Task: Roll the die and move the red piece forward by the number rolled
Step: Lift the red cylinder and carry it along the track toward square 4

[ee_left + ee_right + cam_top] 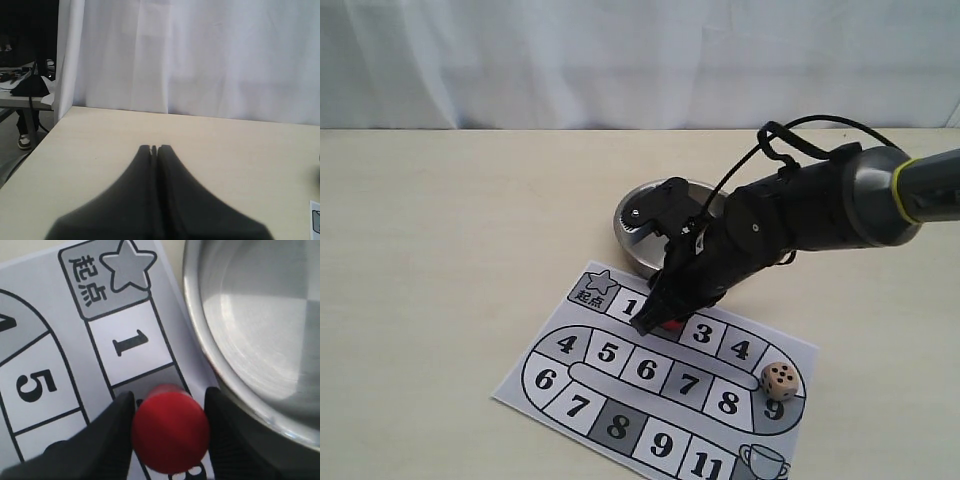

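The red piece stands on the grey square after square 1 of the printed board. My right gripper is shut on the red piece, one black finger pressed against each side. From the exterior view only a sliver of the red piece shows under the right gripper. The beige die lies on the board near square 9, far from both grippers. My left gripper is shut on nothing above bare table, and it is out of the exterior view.
A round metal bowl sits just behind the board, close to the right gripper's outer finger; its rim fills one side of the right wrist view. A white curtain backs the table.
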Available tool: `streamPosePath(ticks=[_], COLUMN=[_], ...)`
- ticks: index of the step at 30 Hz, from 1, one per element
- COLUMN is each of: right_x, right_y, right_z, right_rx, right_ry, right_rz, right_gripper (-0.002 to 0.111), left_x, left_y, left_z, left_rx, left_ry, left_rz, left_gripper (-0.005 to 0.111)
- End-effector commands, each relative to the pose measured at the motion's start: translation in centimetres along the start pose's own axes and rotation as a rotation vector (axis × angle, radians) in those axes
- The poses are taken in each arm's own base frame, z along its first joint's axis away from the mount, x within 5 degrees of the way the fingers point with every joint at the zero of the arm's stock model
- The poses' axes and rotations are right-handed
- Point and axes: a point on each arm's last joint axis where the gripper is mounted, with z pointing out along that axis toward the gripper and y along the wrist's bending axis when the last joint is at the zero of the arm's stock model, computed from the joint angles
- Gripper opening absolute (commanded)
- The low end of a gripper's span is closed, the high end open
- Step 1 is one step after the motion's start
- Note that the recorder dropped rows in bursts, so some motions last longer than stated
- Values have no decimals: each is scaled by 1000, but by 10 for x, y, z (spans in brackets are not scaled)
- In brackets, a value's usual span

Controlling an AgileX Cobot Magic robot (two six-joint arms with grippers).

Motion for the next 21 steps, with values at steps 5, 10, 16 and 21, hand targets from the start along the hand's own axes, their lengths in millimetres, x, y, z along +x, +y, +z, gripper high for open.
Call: streamPosePath(ticks=[5,10,16,21], right_x=[-1,8,24,36], right_y=[-2,-5,-17,-14], right_z=[-42,-40,-32,-16], right_rx=[-3,5,32,33], right_ry=[9,9,-37,-27], right_rz=[12,25,99,99], right_gripper=[4,4,4,4], left_x=[-3,-3,-3,-3], left_y=[-1,-1,-1,-1], left_z=[0,0,0,0], left_rx=[7,7,7,7], left_ry=[-13,-13,-13,-13], left_rz=[-3,-3,-3,-3], left_gripper=[0,0,0,0])
